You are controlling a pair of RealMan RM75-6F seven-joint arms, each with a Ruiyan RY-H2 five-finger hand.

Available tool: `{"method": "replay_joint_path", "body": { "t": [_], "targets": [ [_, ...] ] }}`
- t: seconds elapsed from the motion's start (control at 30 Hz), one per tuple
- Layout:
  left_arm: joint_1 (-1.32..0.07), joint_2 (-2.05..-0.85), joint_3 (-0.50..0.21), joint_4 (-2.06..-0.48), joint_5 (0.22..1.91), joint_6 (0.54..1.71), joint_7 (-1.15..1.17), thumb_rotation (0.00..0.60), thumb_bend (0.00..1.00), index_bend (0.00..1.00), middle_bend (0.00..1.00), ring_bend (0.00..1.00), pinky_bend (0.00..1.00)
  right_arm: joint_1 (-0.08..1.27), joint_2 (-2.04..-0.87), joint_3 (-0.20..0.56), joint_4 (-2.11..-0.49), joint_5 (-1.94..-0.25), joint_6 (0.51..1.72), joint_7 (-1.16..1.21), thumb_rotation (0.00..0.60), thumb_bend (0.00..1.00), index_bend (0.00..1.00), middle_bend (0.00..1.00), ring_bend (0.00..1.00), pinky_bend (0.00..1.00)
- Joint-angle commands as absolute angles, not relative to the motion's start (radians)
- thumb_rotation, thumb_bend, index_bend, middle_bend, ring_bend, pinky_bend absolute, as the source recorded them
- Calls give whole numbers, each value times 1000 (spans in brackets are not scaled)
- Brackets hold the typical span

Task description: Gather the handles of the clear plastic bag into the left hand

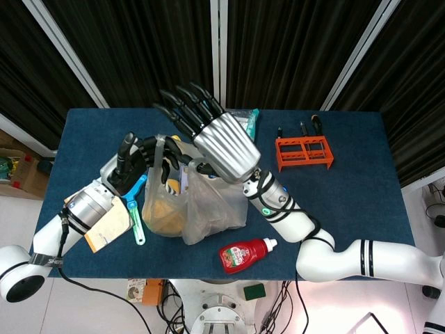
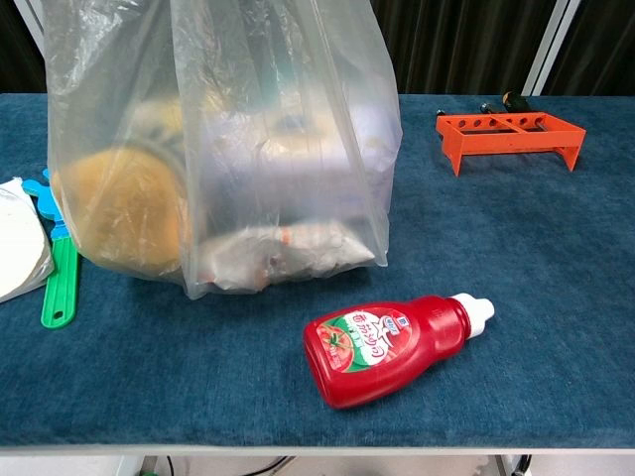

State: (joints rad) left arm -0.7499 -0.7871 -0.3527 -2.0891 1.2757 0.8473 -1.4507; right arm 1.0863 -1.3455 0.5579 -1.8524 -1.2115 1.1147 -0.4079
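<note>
left robot hand (image 1: pixel 142 158) grips clear plastic bag (image 1: pixel 201 205) handle; right robot hand (image 1: pixel 208 136) spread above

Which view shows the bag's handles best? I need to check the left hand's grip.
The head view: the left hand has its fingers hooked through a handle of the bag. The chest view shows only the bag's body; handles and hands are cut off above.

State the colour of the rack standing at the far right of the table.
Orange; the rack shows best in the chest view.
</note>
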Motion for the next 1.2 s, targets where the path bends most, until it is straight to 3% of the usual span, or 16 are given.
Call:
{"method": "replay_joint_path", "body": {
  "t": [0.03,0.3,0.43,0.73,1.13,1.2],
  "targets": [
    [-744,-787,-361,-2095,1281,839,-1459,75,6,389,430,447,646,1103,-1355,561,-1841,-1193,1114,-411,600,244,0,0,0,0],
    [-745,-832,-389,-2093,1260,828,-1460,136,4,261,305,328,533,1140,-1376,557,-1831,-1162,1118,-424,600,248,0,0,0,0],
    [-738,-854,-401,-2102,1252,841,-1443,137,5,236,289,313,526,1152,-1384,554,-1821,-1152,1123,-429,600,256,0,0,0,0],
    [-731,-890,-425,-2111,1232,847,-1409,205,5,187,258,282,492,1168,-1390,545,-1809,-1143,1133,-425,600,260,0,0,0,0],
    [-714,-908,-447,-2117,1243,844,-1388,230,6,153,226,248,461,1173,-1387,536,-1811,-1141,1149,-418,600,260,0,0,0,0],
    [-717,-923,-455,-2115,1230,852,-1378,228,6,130,206,229,420,1178,-1392,527,-1814,-1147,1147,-422,600,259,0,0,0,0]
  ]
}}
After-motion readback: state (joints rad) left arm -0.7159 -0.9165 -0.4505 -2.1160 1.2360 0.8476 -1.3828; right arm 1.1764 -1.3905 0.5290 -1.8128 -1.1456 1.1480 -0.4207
